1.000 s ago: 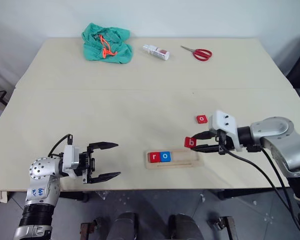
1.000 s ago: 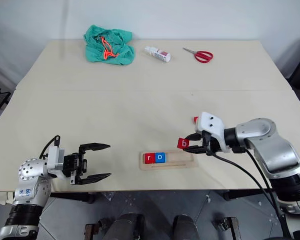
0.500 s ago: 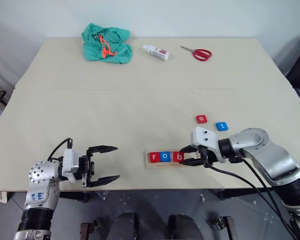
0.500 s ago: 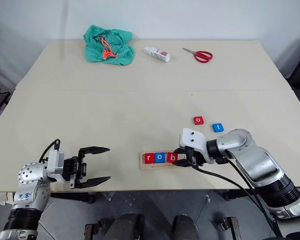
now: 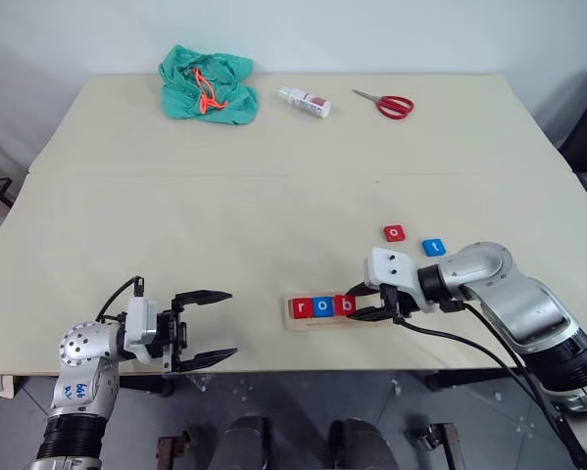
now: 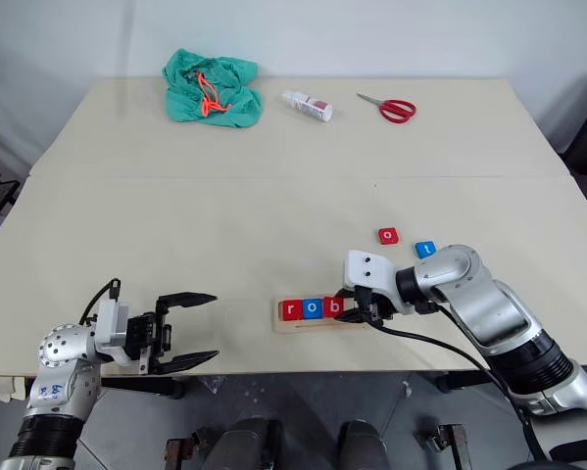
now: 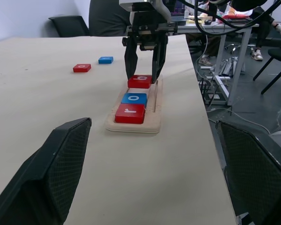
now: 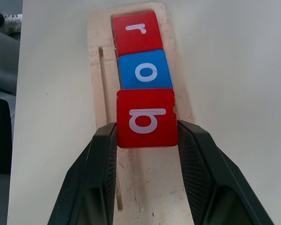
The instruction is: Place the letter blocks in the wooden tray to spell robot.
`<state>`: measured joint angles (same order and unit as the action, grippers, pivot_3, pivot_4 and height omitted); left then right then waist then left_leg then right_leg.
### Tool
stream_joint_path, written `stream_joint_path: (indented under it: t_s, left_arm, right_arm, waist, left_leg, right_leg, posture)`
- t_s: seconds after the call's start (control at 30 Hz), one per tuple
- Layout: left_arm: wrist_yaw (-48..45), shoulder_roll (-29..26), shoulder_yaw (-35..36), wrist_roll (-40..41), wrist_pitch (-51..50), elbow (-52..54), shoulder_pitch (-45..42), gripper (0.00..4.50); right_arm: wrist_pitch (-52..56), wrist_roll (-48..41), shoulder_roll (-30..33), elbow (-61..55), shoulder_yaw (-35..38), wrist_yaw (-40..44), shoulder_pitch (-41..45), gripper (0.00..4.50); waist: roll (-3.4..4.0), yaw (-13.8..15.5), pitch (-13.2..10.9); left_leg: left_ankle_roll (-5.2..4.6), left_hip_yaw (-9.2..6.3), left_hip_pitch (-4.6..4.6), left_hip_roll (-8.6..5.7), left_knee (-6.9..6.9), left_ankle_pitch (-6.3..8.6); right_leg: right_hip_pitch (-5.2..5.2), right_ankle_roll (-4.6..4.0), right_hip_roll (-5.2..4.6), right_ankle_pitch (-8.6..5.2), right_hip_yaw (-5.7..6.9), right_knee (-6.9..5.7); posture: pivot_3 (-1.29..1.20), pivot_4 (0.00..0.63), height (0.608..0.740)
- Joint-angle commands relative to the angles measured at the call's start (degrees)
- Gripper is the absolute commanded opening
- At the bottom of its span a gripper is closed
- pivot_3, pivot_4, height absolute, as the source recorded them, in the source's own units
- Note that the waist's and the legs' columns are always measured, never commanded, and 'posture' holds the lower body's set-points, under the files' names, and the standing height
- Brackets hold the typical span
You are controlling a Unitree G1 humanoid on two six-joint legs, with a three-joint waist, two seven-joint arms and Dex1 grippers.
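The wooden tray (image 5: 372, 319) lies near the table's front edge. It holds a red r block (image 5: 300, 307), a blue o block (image 5: 321, 305) and a red b block (image 5: 344, 305) in a row. My right gripper (image 5: 358, 304) is shut on the b block (image 8: 147, 118), one finger (image 8: 101, 154) on each side, and the block's far edge is against the blue o (image 8: 145, 71). A red o block (image 5: 395, 233) and a blue t block (image 5: 433, 247) lie loose on the table behind the tray. My left gripper (image 5: 216, 328) hovers open and empty to the tray's left.
At the far side of the table lie a green cloth (image 5: 207, 83), a small white bottle (image 5: 305, 101) and red-handled scissors (image 5: 386, 103). The tray sits close to the table's front edge (image 5: 303, 364).
My right gripper carried the b block left and down from beside the tray's right end into the tray, next to the blue o. The left gripper stayed nearly still.
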<state>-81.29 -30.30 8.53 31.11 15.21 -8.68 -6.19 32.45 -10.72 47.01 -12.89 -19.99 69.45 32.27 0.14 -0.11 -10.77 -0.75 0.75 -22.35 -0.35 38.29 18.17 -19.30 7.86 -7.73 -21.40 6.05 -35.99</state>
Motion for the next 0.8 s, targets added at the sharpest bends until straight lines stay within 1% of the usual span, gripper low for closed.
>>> stream_joint_path:
  t_s: [0.03,0.1,0.17,0.2,0.33,0.4,0.5,0.63,0.8]
  left_arm:
    - [0.3,0.1,0.5,0.7,1.1,2.2,0.6,4.50]
    - [0.4,0.1,0.5,0.7,1.2,2.1,0.5,4.50]
    - [0.5,0.1,0.4,0.6,1.3,2.0,0.5,4.50]
    - [0.5,0.0,0.4,0.6,1.4,2.0,0.4,4.50]
    - [0.6,0.0,0.4,0.6,1.4,1.7,0.2,4.50]
    - [0.6,0.0,0.5,0.6,1.4,1.5,0.0,4.50]
    - [0.8,0.2,0.4,0.5,1.4,1.4,-0.2,4.50]
    - [1.0,0.3,0.3,0.4,1.5,1.1,-0.4,4.50]
    - [1.2,0.5,0.0,0.2,1.5,0.9,-0.7,4.50]
  right_arm:
    - [-1.4,1.1,-0.1,0.3,-0.4,0.6,0.9,1.46]
    - [-1.7,1.6,-0.6,1.0,-0.5,0.6,1.4,1.46]
    - [-1.8,1.9,-0.7,1.3,-0.6,0.9,1.6,2.18]
    - [-1.8,2.0,-0.8,1.4,-0.7,1.0,1.7,2.45]
    - [-1.6,1.7,-1.6,1.1,0.0,0.5,1.8,3.87]
    - [-0.4,0.7,-1.7,-0.1,0.8,0.6,1.6,4.48]
    - [1.0,-1.4,-0.9,-2.6,3.1,0.6,0.3,4.48]
    - [4.9,-6.2,2.1,-6.9,8.3,1.4,-3.6,4.48]
    - [5.5,-7.8,5.2,-7.2,13.7,-0.5,-9.4,4.48]
  waist:
    - [0.00,0.0,0.0]
    - [0.00,0.0,0.0]
    - [0.00,0.0,0.0]
    - [0.00,0.0,0.0]
    - [0.00,0.0,0.0]
    - [0.00,0.0,0.0]
    - [0.00,0.0,0.0]
    - [0.00,0.3,0.0]
    - [0.00,0.2,0.0]
  left_leg:
    - [0.00,0.00,0.00,0.00,0.00,0.00]
    - [0.00,0.00,0.00,0.00,0.01,0.00]
    - [0.00,0.01,0.00,0.00,0.00,0.00]
    - [0.00,0.01,0.00,0.00,0.00,0.00]
    - [0.00,0.01,0.00,0.00,0.00,0.00]
    - [0.00,0.00,0.00,0.00,0.00,0.00]
    - [0.00,0.00,0.00,0.00,0.00,0.00]
    - [0.00,-0.04,-0.01,-0.02,0.00,0.00]
    - [0.00,-0.02,0.01,0.00,0.01,0.00]
  right_leg:
    - [0.00,0.00,0.00,0.00,0.00,0.00]
    - [0.00,0.00,0.00,0.00,0.00,0.00]
    - [0.00,0.00,0.00,0.00,0.00,0.00]
    - [-0.01,0.00,0.00,0.00,0.00,0.00]
    - [-0.01,0.00,0.00,0.00,0.00,0.00]
    - [-0.01,0.00,0.00,0.00,0.00,0.00]
    - [-0.01,0.00,0.00,0.00,0.00,0.00]
    - [0.01,0.00,-0.01,0.00,0.01,0.00]
    - [0.04,0.00,0.00,0.00,0.02,0.00]
  posture:
    - [0.00,0.150,0.740]
    - [0.00,0.150,0.740]
    - [0.00,0.150,0.740]
    - [0.00,0.150,0.740]
    - [0.00,0.150,0.740]
    - [0.00,0.150,0.740]
    - [0.00,0.150,0.740]
    - [0.00,0.150,0.740]
    - [0.00,0.150,0.740]
